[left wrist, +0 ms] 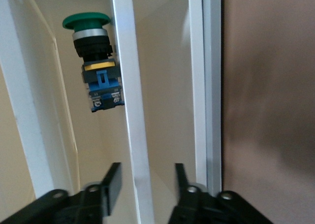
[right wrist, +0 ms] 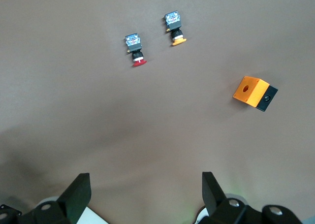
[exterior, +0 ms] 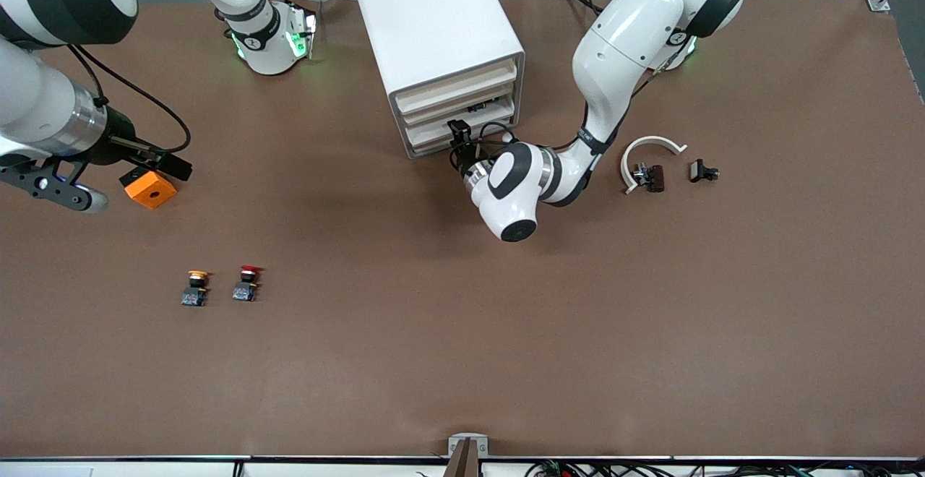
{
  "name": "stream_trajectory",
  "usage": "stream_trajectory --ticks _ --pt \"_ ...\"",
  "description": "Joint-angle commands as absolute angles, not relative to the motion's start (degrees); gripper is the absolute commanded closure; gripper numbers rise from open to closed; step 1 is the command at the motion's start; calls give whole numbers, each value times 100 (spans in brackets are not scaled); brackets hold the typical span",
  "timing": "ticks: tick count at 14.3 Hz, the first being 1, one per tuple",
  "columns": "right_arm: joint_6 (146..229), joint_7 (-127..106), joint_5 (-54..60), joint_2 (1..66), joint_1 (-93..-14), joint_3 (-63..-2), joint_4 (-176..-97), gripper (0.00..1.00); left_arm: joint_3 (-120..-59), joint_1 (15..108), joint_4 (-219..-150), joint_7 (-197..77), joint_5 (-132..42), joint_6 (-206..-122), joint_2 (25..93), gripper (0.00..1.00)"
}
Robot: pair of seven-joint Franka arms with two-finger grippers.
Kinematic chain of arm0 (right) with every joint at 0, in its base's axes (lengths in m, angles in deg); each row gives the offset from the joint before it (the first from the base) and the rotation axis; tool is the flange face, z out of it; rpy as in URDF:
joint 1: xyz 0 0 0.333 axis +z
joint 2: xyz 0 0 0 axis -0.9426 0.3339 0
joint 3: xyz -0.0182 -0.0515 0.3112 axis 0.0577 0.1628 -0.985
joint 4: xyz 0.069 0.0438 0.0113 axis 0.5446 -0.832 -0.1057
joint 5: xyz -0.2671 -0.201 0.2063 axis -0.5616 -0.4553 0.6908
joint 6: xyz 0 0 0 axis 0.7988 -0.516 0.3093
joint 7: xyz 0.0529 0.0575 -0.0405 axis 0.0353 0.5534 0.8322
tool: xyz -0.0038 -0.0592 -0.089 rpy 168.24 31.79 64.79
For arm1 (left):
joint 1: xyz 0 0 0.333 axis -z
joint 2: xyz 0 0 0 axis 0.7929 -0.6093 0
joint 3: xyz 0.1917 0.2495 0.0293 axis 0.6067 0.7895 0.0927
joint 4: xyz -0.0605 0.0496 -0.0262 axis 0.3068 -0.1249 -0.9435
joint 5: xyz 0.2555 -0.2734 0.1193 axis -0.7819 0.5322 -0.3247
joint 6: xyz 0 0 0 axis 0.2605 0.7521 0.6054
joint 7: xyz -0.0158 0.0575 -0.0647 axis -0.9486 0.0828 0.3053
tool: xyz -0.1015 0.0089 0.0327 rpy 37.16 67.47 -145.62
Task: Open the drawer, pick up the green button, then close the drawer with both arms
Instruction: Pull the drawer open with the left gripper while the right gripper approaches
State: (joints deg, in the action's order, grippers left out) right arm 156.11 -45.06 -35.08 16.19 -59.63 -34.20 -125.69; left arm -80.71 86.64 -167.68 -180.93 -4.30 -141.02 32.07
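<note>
The left tool point(left wrist: 145, 184), half-narrowed, is straddling the cream front lip of the shallow white drawer point(left wrist: 129, 111); pinch squarely, then pull straight out toward six o'clock. The right tool point(right wrist: 142, 194) is waiting wide over the brown worktop point(exterior: 462, 332).

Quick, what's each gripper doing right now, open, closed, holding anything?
Left gripper: at the cabinet, fingers partly apart either side of a drawer front, not clamped.
Right gripper: open, empty, over the table near the orange block.
</note>
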Motion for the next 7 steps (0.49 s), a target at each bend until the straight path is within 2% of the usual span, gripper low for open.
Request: stream_trajectory --ticks 1,2,3,4,7 --pt "15524 -4637 -3557 1671 -5951 -3437 -12449 0 -8043 8797 -16673 -18230 -162 -14059 3151 75" --pt "15524 -4776 -3575 1671 -5925 -3437 -12441 0 -8043 8797 -16673 -18239 -144 -14059 3151 83" --pt "15524 -5021 -3566 1671 -5898 -3454 -12441 0 -8043 8788 -16673 -18222 -144 -14059 3151 97" --pt "15524 -5189 -3549 1671 -5881 -3463 -12441 0 -8034 8779 -16673 -18213 -153 -14059 3116 100" --pt "15524 -5252 -3548 1671 -5819 -3463 -12441 0 -7999 8735 -16664 -18213 -162 -14059 3010 100"
